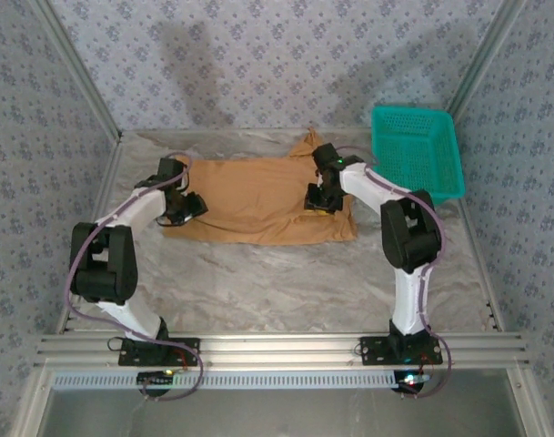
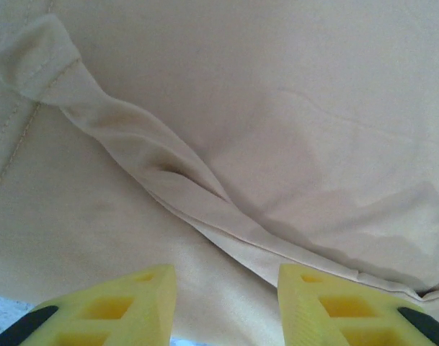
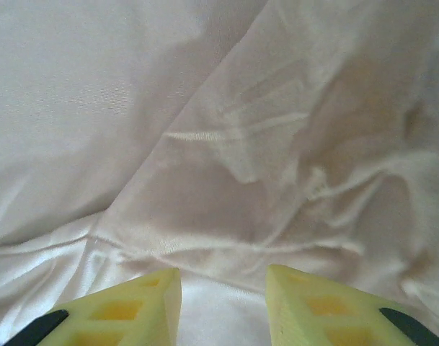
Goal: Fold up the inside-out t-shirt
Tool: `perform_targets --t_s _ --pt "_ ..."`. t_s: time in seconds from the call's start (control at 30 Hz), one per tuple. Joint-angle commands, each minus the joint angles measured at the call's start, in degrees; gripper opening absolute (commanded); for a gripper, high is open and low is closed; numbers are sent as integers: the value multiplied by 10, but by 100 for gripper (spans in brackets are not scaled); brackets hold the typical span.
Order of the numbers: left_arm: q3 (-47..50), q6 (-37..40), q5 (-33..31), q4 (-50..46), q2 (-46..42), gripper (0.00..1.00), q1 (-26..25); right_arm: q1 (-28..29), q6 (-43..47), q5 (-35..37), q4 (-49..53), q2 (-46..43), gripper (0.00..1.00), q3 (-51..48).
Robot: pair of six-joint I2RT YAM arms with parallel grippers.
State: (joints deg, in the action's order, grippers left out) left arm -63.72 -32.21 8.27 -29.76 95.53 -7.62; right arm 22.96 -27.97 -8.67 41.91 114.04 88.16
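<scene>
Top external: the tan-orange short-sleeved cloth t-shirt (image 1: 258, 205) lies spread on the far half of the mottled grey table (image 1: 286, 282), left of a green plastic mesh basket (image 1: 418, 112). My left gripper (image 1: 192, 206) rests at its left edge and my right gripper (image 1: 317, 200) near its right edge. In the wrist views, both pairs of yellow fingers (image 2: 125, 303) stand parted over creased cloth (a stitched fold ahead of the left pair).

The t-shirt (image 1: 258, 205) is matt, creased tan cloth; the basket (image 1: 420, 155) is perforated green plastic.
</scene>
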Motion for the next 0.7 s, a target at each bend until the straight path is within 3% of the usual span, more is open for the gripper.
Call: perform_targets --t_s 0.0,0.67 --pt "1 0 9 2 -8 41 -5 -3 22 32 -10 -27 38 -19" --pt "5 11 -3 -6 -7 40 -4 -33 49 58 -11 45 39 8"
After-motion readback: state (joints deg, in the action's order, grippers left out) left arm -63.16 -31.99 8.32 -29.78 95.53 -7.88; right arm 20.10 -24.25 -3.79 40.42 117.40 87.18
